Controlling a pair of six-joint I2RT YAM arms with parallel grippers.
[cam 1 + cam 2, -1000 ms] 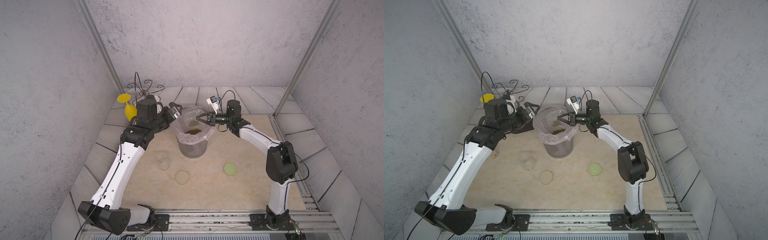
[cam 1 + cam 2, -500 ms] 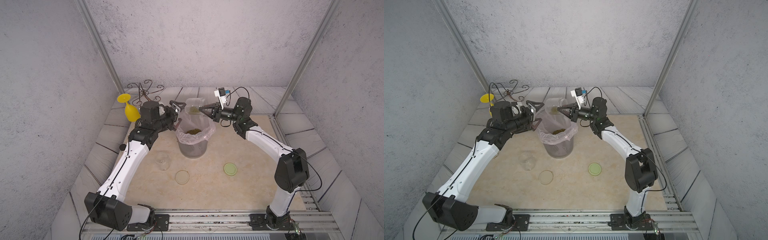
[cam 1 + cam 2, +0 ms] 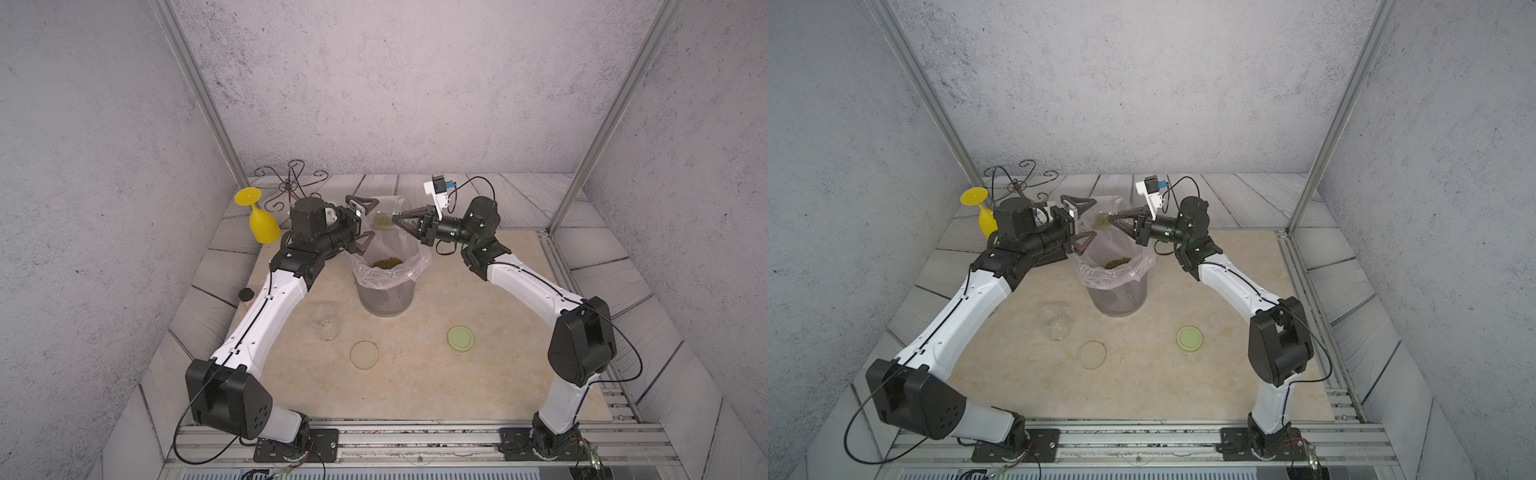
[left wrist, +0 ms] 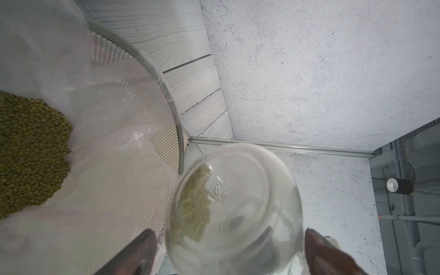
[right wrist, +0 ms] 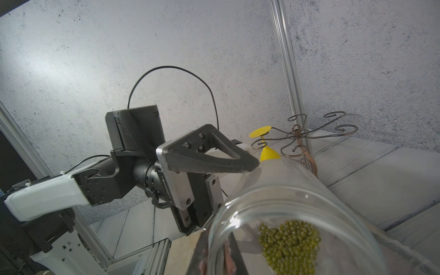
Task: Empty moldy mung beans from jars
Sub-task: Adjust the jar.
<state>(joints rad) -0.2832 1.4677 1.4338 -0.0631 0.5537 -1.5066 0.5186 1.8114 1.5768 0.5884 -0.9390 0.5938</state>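
One clear jar [image 3: 388, 208] [image 3: 1106, 208] hangs on its side above the bin [image 3: 386, 299], mouth toward my right gripper [image 3: 395, 217] [image 3: 1109, 216], which is shut on its rim [image 5: 215, 257]. A small heap of mung beans [image 5: 289, 245] [image 4: 195, 204] lies along the jar's lower wall. My left gripper [image 3: 375, 218] [image 4: 228, 231] is open, its fingers [image 4: 142, 250] either side of the jar's base [image 4: 234, 209], with a gap showing. More mung beans [image 3: 386, 263] [image 4: 28, 154] lie in the bin's liner. A second jar [image 3: 327, 322] stands empty on the table.
A beige lid [image 3: 364, 354] and a pale green lid [image 3: 460, 338] lie flat in front of the bin. At the back left are a yellow goblet [image 3: 259, 220] and a wire stand [image 3: 291, 187], and beside my left arm a small black-capped bottle [image 3: 246, 295].
My right gripper has lifted the jar up and back from the bin's mouth. My left arm has swung in, bringing its open fingers around the jar's base.
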